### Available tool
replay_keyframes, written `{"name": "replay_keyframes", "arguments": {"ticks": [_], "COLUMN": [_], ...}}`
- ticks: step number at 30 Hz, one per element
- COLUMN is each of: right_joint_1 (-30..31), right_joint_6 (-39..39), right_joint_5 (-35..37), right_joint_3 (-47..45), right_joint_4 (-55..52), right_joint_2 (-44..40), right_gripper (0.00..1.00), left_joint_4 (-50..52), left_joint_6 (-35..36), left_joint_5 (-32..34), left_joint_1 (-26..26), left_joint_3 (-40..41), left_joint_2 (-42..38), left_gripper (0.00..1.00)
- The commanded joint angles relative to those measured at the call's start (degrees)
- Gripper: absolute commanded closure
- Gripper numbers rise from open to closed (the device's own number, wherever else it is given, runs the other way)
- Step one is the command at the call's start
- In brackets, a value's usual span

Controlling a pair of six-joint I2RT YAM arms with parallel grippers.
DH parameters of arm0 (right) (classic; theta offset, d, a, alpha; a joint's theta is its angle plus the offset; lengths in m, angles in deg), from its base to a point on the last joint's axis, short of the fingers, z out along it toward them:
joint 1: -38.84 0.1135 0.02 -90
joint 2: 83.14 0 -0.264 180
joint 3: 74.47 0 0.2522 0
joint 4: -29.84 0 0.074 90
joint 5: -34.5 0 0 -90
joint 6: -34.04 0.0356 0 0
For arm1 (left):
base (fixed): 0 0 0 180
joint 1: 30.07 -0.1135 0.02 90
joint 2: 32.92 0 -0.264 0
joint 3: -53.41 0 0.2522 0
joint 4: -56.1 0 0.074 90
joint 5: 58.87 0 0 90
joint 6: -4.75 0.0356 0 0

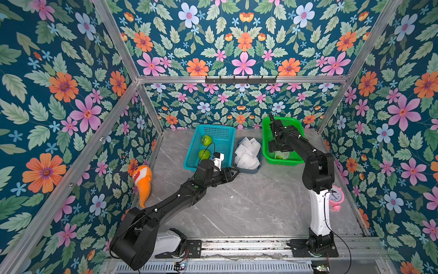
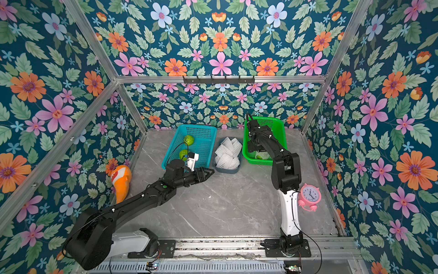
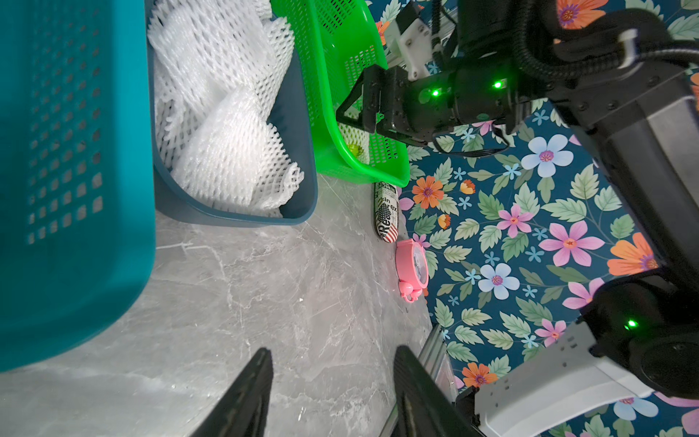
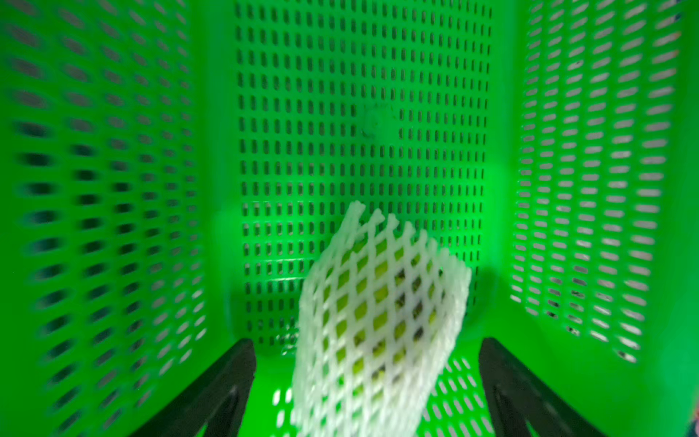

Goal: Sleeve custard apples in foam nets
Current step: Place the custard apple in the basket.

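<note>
Right wrist: diamond-mesh white foam net [image 4: 378, 321]

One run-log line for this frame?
state: sleeved custard apple in green basket | right hand: open, astride it | left hand: open, empty, above table | remaining: two bare custard apples in teal basket
</note>
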Motion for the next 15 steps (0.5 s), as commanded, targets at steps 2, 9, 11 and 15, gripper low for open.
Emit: {"name": "replay_keyframes", "arguments": {"ticks": [2,9,11,15], "right_joint_1": [0.96,3.25,4.39,6.57], "right_joint_6": [1.14,2.99,3.39,5.87], "right_joint_5": [-0.2,-4.37,-5.72,-9.72], "right_joint_3": [-0.65,-9.6,-13.58,-21.8], "right_joint_4": [-0.87,4.09,6.38,10.1], "right_joint_2": [-3.89,-15.8,-19.52,-26.23], "right_gripper": [0.07,0.14,0.16,0.24], "left_joint_4": [1.08,10.29,13.8,20.25], "left_joint_6": [1.12,4.19,4.84,6.58], "left_joint_5": [1.45,6.31,8.62,13.18], "left_joint_1": [0.06,-0.39,-0.74,-1.44], "left_joint_3": [-1.53,-6.99,-8.81,-12.42], "left_joint_2": [0.3,1.31,1.69,2.4], "left_gripper": [0.45,0.45,0.46,0.49]}}
